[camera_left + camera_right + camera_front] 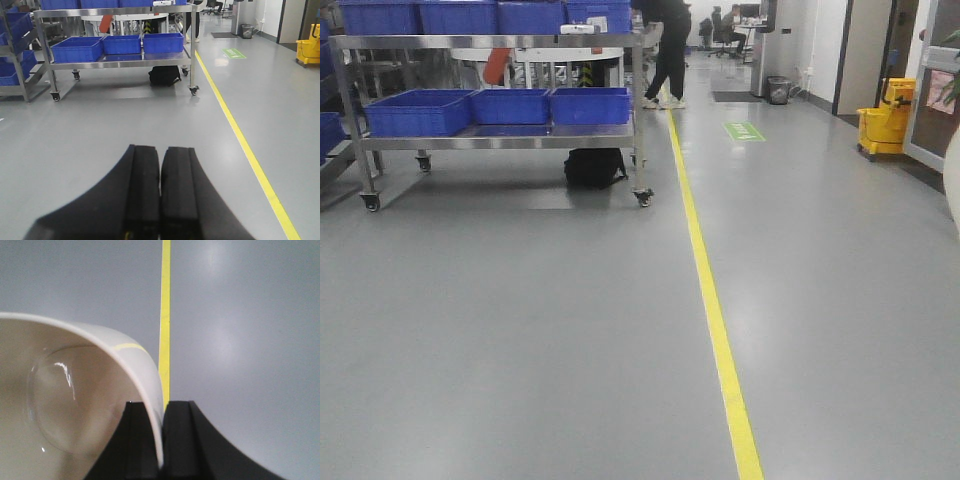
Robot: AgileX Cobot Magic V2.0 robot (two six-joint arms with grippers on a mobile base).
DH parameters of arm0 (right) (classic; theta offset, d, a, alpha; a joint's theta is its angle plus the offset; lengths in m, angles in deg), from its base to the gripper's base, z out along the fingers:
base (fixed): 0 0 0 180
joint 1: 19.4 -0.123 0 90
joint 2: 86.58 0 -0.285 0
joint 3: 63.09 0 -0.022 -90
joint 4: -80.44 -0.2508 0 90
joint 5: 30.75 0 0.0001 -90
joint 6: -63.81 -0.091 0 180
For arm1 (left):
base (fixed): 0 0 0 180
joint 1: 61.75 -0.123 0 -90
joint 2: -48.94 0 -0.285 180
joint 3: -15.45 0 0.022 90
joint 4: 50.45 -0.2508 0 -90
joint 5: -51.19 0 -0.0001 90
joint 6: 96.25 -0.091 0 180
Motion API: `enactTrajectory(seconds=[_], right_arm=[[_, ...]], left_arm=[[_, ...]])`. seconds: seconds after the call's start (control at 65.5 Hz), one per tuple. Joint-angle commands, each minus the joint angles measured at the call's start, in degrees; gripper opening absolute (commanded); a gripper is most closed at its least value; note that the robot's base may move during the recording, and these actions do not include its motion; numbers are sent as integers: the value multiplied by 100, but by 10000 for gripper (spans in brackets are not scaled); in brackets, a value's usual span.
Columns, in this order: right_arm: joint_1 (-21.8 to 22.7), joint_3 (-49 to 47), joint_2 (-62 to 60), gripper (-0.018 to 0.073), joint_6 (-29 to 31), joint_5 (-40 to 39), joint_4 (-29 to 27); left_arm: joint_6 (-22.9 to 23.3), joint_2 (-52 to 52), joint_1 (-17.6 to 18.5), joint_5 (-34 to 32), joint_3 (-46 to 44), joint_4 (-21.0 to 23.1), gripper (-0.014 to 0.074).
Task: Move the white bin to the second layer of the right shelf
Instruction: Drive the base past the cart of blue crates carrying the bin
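While the roller-lined second layer of the right shelf shows in none of your views, the glossy cream-white plastic bin point(65, 405) is already in your right hand point(161, 410). Its two black pads are clamped on one thin wall, one pad inside and one outside, just below the rounded rim. From that hand the tub lies wholly to the left in the wrist view. Its open mouth is turned toward the camera, so you look onto smooth tapering walls and a rounded base. It hangs clear above the smooth grey floor point(240, 340), with the yellow floor line point(165, 300) running straight away from the pads. Your left hand point(160, 155) is empty, its black pads pressed together. It points toward the wheeled steel cart point(490, 42) carrying blue rectangular crates point(510, 105), which is not your target.

I judge the carry to be under way and the placing not yet begun. The coming move turns on the bin's weight sitting to one side of a single-wall pinch on slick plastic, so it could swing or slip. You must find the rack first, since I cannot tell which way it lies from here
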Motion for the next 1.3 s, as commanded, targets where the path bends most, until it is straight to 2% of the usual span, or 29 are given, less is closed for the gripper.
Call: enactTrajectory(seconds=[0.0, 1.283], right_arm=[[36, -165, 18, 48, 38, -503, -13], [36, -165, 19, 48, 38, -509, -13]], left_arm=[[17, 92, 9, -493, 211, 0, 85], [17, 92, 9, -493, 211, 0, 85]])
